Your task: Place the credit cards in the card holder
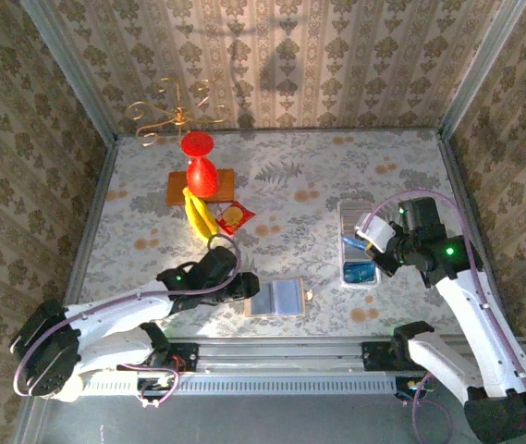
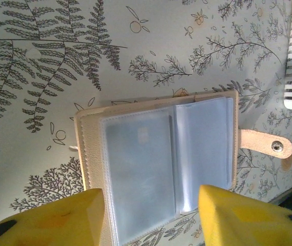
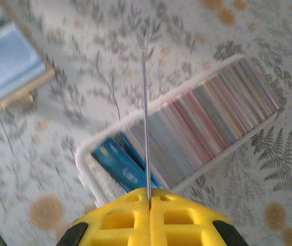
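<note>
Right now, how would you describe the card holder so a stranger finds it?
Look at the near edge of the table, by the left gripper. The card holder lies open there: tan cover, clear pockets, a snap strap, unlike the white tray.

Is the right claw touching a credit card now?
Touching. The right wrist view shows the right claw shut on a thin credit card, seen edge-on, with no gap between them.

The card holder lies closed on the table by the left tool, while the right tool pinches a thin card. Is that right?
No: the card holder lies open, clear sleeves up, as the left wrist view shows. The right tool does pinch a thin card.
</note>
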Motion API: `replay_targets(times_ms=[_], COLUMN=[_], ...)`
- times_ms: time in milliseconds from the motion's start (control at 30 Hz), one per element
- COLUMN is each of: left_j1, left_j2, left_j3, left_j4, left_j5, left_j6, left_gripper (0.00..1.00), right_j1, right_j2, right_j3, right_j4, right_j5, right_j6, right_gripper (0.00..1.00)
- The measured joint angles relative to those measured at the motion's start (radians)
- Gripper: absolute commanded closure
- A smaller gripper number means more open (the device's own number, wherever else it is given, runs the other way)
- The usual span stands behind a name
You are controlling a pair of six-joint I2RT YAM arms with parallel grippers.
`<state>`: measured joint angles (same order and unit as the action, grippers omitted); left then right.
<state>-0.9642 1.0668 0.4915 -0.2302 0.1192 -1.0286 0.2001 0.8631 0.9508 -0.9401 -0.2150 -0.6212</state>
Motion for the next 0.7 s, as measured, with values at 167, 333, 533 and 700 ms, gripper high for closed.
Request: replay_targets(times_ms=[167,333,533,700], left_j1=[-0.025,-0.036,-0.037,-0.031], left_j2=[0.001,0.037,0.080,0.084], left_j3=[0.026,0.041,0.043,0.046], left_j4=[-0.052,-0.078,-0.093,-0.107], left_j5=[-0.019,-0.018,0.000,0.017], left_j6=[0.000,0.002,0.010,0.029], left_gripper=[0.36,0.33,0.33,0.34], right_j1=[0.096,0.295,0.524,0.677], right_j2=[-0.007,-0.008,-0.022,-0.033], right_j3=[-0.028,-0.126,-0.278,-0.401], right_j4=[0.106,0.230,0.397,0.500], right_j5=[-0.026,0.016,0.162,0.296], right_j6=[0.433,0.882,1.339,1.604], right_gripper=[1.00,1.00,1.00,1.00])
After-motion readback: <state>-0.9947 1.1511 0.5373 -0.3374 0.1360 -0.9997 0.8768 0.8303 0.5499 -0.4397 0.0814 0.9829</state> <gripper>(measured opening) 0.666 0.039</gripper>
